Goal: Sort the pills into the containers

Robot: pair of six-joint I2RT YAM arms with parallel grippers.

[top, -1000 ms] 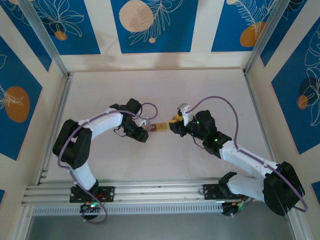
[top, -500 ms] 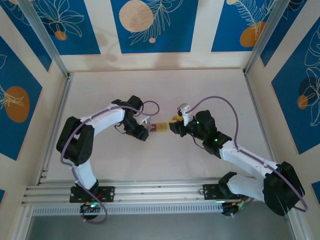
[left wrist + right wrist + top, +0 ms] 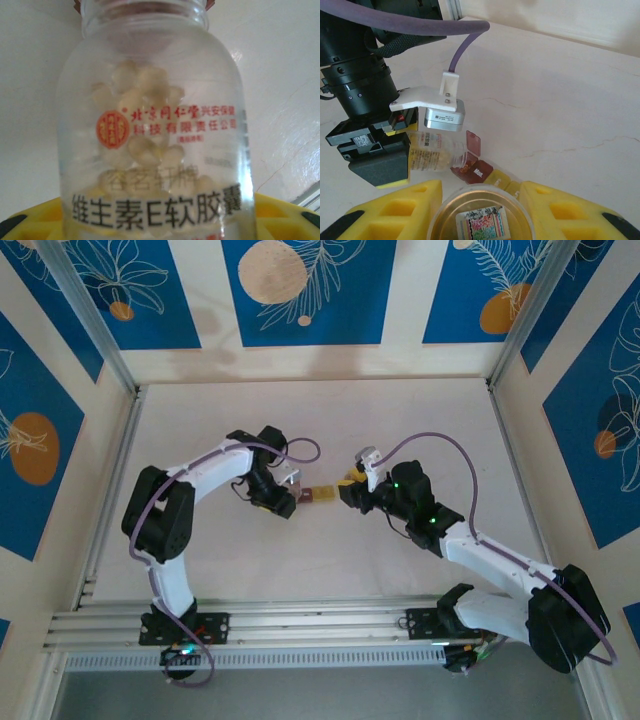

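top external, grippers: we see the left gripper (image 3: 287, 493) and the right gripper (image 3: 349, 488) facing each other at mid-table, with the containers (image 3: 316, 494) lying between them, just beside both.
top external, surface and room: a pale table (image 3: 300, 420); cream walls (image 3: 300, 290) carry blue panels printed with leaves and orange discs; a metal rail (image 3: 300, 625) runs along the near edge by the arm bases.
left wrist, bottle: the left gripper is clamped on a clear glass bottle (image 3: 155, 150), its yellow fingers (image 3: 282, 215) at the base and the mouth pointing away.
left wrist, pills: pale translucent pills (image 3: 145, 100) are heaped inside; we cannot tell whether any is in the neck.
right wrist, dark red box (image 3: 472, 170): its lid (image 3: 473, 143) stands open, and the bottle mouth is at its edge, touching or just above, we cannot tell which; the yellow box (image 3: 498, 177) joins it alongside.
right wrist, right gripper: clenched on a round clear-rimmed piece (image 3: 482, 220) with a printed sticker; cap or jar, we cannot say.
right wrist, step in hand: we judge it to be tipping pills into the dark red box; we would roll the wrist slowly, hold the mouth centred over that tiny opening, and avoid nudging the light boxes.
right wrist, surface: smooth, pale and hairline-veined; a dropped pill would likely roll.
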